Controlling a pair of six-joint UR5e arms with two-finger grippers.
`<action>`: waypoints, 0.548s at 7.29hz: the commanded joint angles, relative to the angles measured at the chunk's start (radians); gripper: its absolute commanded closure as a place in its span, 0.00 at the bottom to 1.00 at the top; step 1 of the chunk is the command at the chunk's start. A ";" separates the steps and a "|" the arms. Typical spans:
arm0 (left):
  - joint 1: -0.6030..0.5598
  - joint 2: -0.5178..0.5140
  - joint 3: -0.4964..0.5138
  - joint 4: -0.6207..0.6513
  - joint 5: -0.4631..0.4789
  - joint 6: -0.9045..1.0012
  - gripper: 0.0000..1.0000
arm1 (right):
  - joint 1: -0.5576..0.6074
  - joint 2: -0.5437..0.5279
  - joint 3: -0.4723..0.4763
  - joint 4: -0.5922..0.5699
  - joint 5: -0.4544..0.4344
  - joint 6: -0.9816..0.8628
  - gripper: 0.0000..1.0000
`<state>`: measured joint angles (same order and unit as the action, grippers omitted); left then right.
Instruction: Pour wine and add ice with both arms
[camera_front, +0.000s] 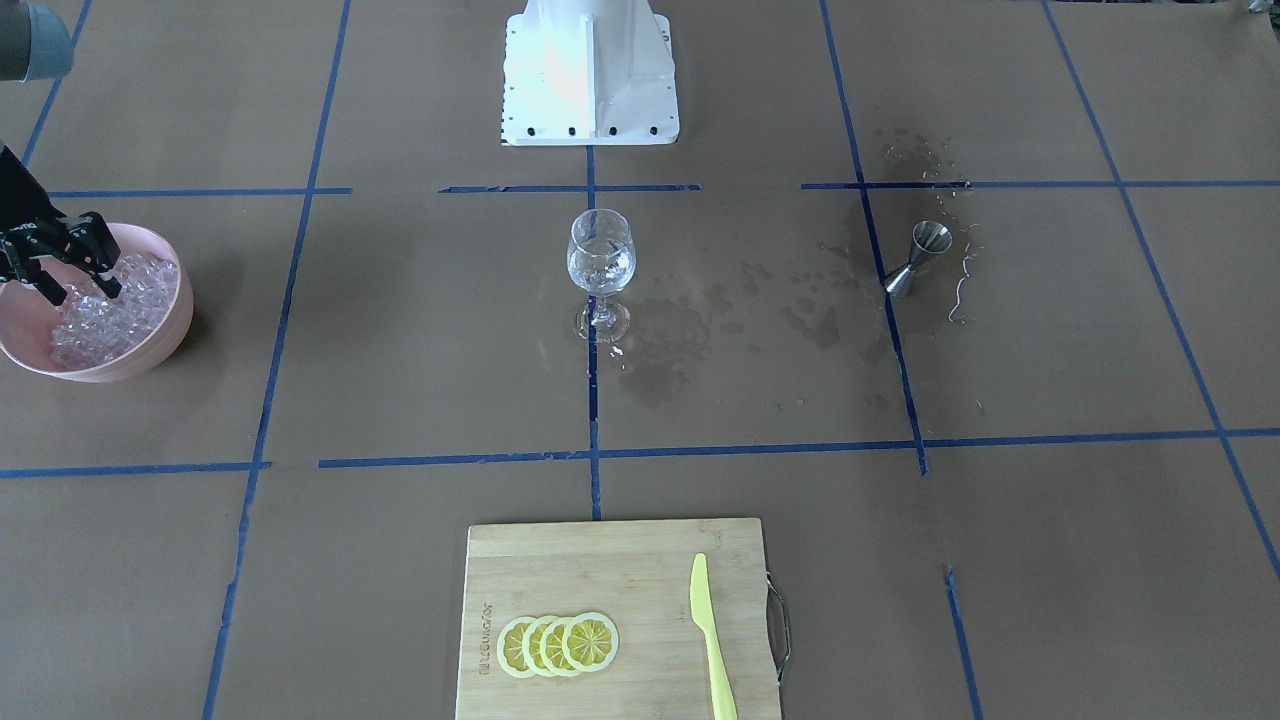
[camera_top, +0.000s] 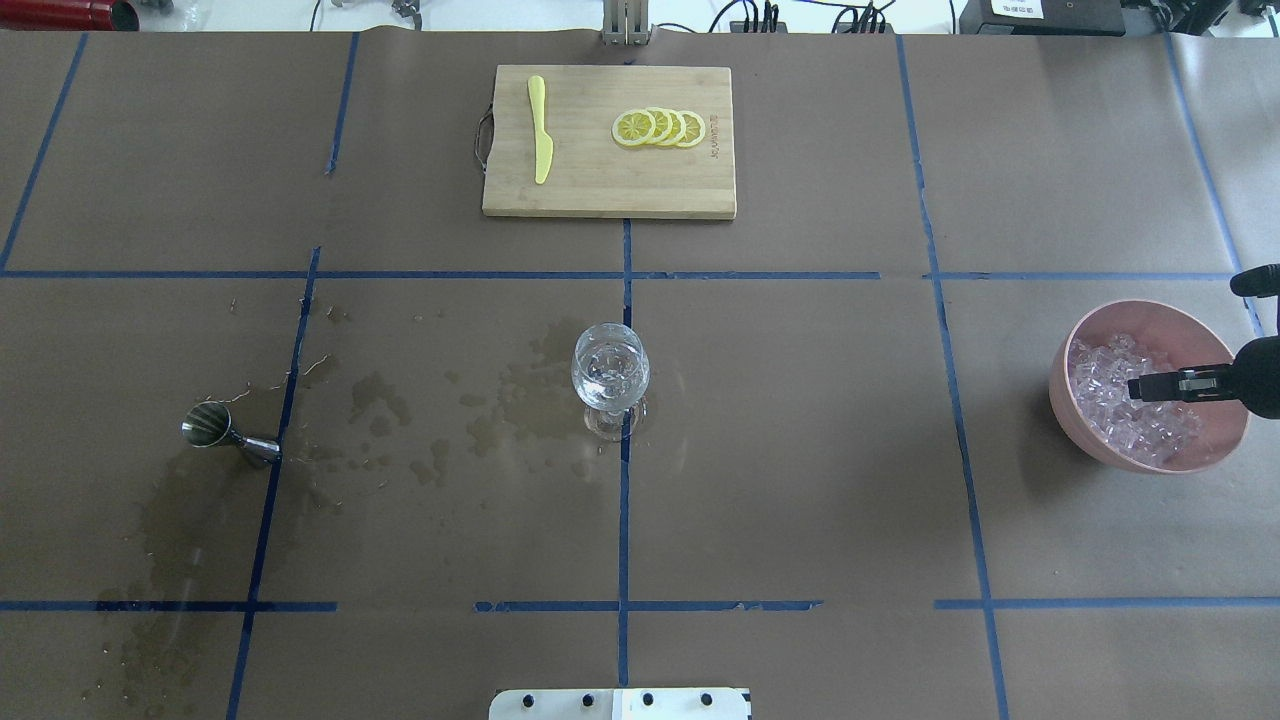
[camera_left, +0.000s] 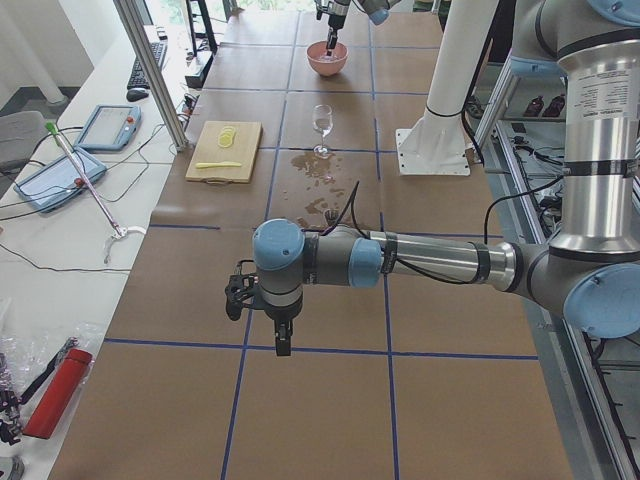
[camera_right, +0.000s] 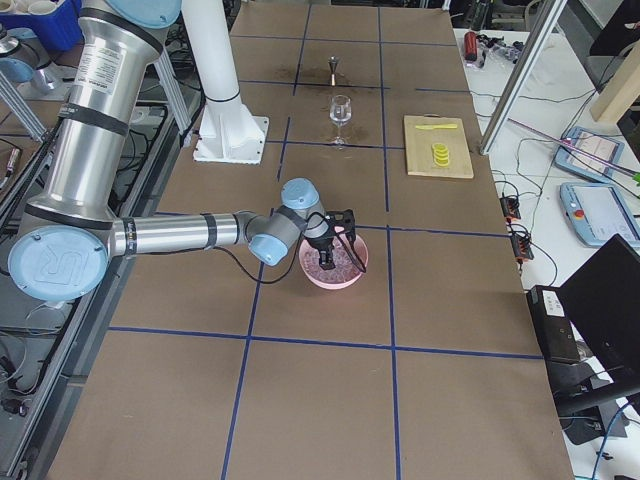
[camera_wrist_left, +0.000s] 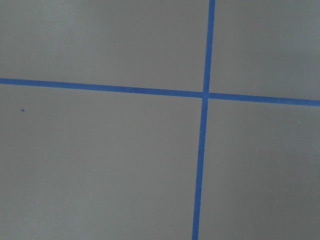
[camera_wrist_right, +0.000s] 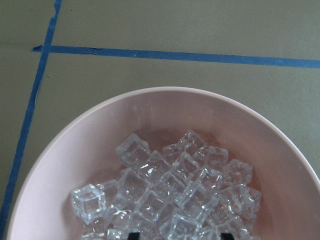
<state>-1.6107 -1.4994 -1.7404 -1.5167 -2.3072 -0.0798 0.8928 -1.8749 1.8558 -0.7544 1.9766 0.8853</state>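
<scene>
A heap of clear ice (camera_front: 115, 310) fills a pink bowl (camera_front: 172, 325) at the table's right end. My right gripper (camera_front: 82, 293) is lowered into the bowl with its fingers apart, the tips among the top cubes. The right wrist view shows the ice (camera_wrist_right: 170, 192), the bowl's rim (camera_wrist_right: 165, 92) and both fingertips (camera_wrist_right: 132, 234) at the bottom edge. The overhead view shows the gripper (camera_top: 1140, 388) over the ice (camera_top: 1130, 420). An upright clear wine glass (camera_top: 610, 368) stands mid-table. My left gripper (camera_left: 281, 340) hangs over bare table far to the left; I cannot tell whether it is open or shut.
A steel jigger (camera_top: 225, 432) lies tipped on the left among wet stains. A wooden cutting board (camera_top: 608, 185) at the far edge carries lemon slices (camera_top: 660, 127) and a yellow knife (camera_top: 540, 140). The white pedestal base (camera_front: 590, 70) stands on the near side of the glass.
</scene>
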 joint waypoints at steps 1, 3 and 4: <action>0.000 0.001 0.002 0.000 0.000 0.000 0.00 | -0.020 -0.006 -0.010 0.007 -0.030 0.003 0.41; -0.002 0.001 0.004 0.001 0.002 0.000 0.00 | -0.023 -0.003 -0.014 0.006 -0.041 0.003 0.45; 0.000 0.001 0.004 0.000 0.002 0.000 0.00 | -0.025 -0.003 -0.015 0.007 -0.045 0.003 0.47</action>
<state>-1.6111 -1.4987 -1.7371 -1.5161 -2.3062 -0.0798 0.8706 -1.8786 1.8432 -0.7478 1.9386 0.8881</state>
